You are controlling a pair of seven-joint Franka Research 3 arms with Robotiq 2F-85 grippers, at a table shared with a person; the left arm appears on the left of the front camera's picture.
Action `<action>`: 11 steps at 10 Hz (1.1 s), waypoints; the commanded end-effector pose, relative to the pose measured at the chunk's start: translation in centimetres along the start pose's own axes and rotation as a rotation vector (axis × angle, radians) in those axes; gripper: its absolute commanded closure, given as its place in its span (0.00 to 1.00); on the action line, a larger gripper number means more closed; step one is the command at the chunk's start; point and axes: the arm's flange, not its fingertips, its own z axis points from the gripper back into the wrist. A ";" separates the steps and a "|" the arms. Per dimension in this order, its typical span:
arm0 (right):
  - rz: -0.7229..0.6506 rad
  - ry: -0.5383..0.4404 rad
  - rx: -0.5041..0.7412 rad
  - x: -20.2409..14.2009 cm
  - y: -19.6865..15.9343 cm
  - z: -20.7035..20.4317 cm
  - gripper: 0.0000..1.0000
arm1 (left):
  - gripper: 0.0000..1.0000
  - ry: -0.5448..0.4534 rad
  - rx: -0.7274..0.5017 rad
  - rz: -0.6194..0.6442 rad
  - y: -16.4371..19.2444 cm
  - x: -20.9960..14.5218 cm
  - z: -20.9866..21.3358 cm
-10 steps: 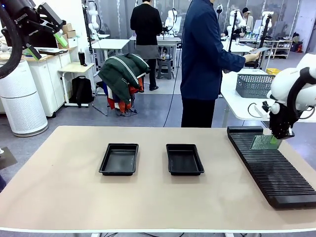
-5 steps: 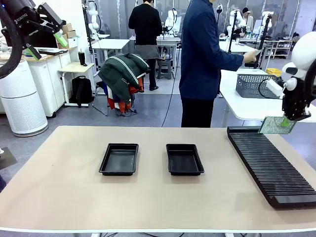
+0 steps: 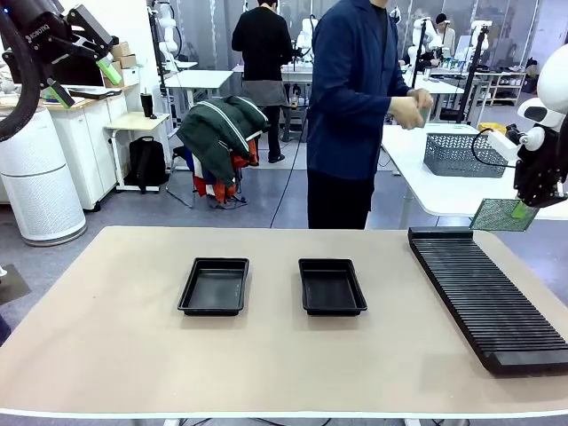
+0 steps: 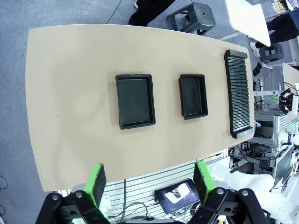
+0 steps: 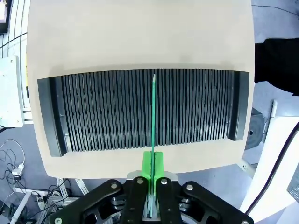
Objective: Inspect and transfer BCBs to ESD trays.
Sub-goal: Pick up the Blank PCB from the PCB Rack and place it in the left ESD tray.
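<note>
1. The left gripper [image 3: 84, 83] sits high at the upper left of the front view, tilted; it looks down from well above; its jaws stand wide apart, with nothing between the green pads [image 4: 97, 183].
2. The right arm [image 3: 557, 75] comes in at the right edge, wrist bent downward; the right gripper [image 3: 522, 209] points down; its fingers [image 5: 158, 164] are pressed together on the upper edge of a PCB [image 3: 497, 216], which hangs below them.
</note>
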 end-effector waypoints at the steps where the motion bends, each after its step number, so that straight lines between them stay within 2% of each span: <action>1: 0.000 0.023 -0.013 0.1 0.1 0.4 1.00 | 0.00 -0.007 0.000 0.001 0.1 -0.2 0.0; 6: 0.002 -0.001 -0.001 0.0 0.0 0.0 0.98 | 0.00 -0.007 0.000 0.001 0.1 -0.2 0.0; 7: -0.034 -0.005 0.006 -0.3 3.7 1.5 0.98 | 0.00 -0.007 0.000 0.001 0.1 -0.2 0.0; 9: -0.188 -0.058 0.140 -2.7 11.8 6.9 0.98 | 0.00 -0.007 0.000 0.001 0.1 -0.2 0.0; 10: -0.217 -0.099 0.176 -3.4 15.6 8.5 0.98 | 0.00 -0.007 0.000 0.001 0.1 -0.2 0.0; 11: -0.203 -0.094 0.175 -3.3 18.7 8.9 0.98 | 0.00 -0.007 0.000 0.001 0.1 -0.2 0.0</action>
